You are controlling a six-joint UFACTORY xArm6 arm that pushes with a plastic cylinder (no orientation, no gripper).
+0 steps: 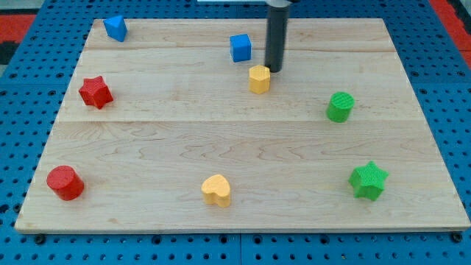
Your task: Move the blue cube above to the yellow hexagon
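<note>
The rod comes down from the view's top, and my tip (pixel 274 71) rests on the table (pixel 221 140) just above and to the right of the yellow hexagon (pixel 259 79), touching it or nearly so. The end effector is this plain rod, with no jaws to spread or press together, and it pinches nothing.

The blue cube (pixel 241 48) sits just left of the rod, a little above and to the left of the yellow hexagon, close to it but not touching. The rod stands to the right of both the cube and the hexagon.

A second blue block (pixel 115 28), of a wedge-like shape, lies near the table's top left corner. A red star (pixel 96 92) lies at the view's left, well below that block. A red cylinder (pixel 65 182) stands near the bottom left corner. A yellow heart (pixel 216 190) lies near the bottom edge, about midway across. A green cylinder (pixel 340 107) stands at the view's right, well apart from the hexagon, and a green star (pixel 368 180) lies below it near the bottom right corner.
</note>
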